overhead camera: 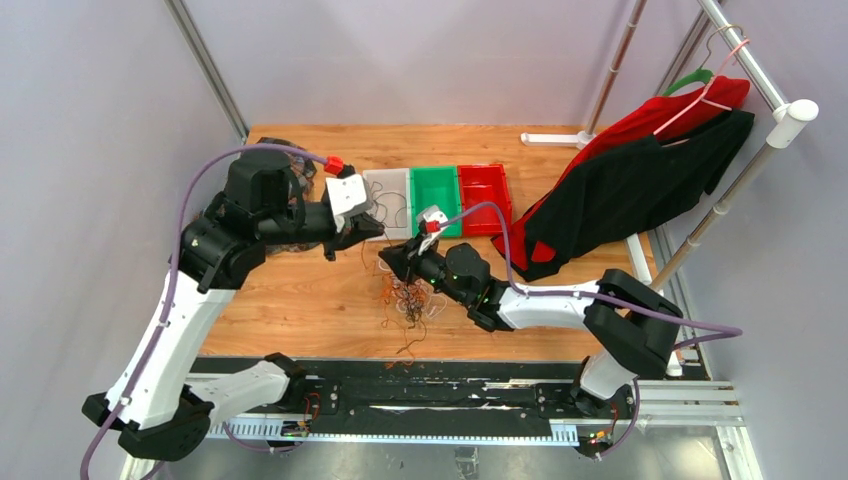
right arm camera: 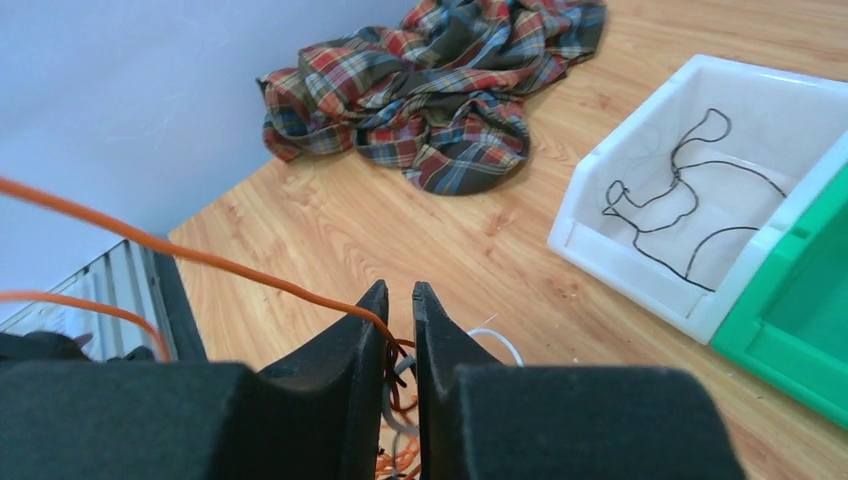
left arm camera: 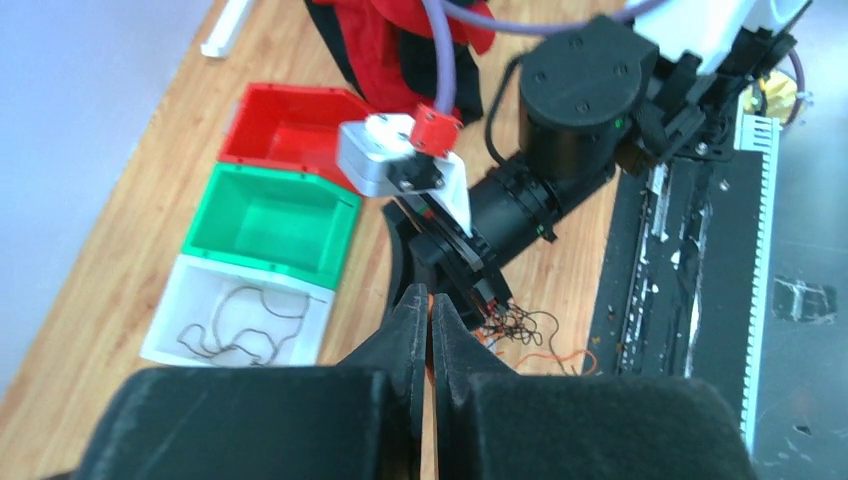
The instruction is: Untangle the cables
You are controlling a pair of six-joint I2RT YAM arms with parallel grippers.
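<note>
Wooden table enclosed by grey walls. The cables lie heaped mid-table toward the near edge. The right gripper is opening around an orange strand. The left gripper has its jaws shut on an orange strand. A white bin, green bin and red bin sit toward the far edge.

The wooden table carries a white bin, a green bin and a red bin side by side at twelve o'clock. A plaid cloth lies at ten o'clock; the cables lie toward six.
</note>
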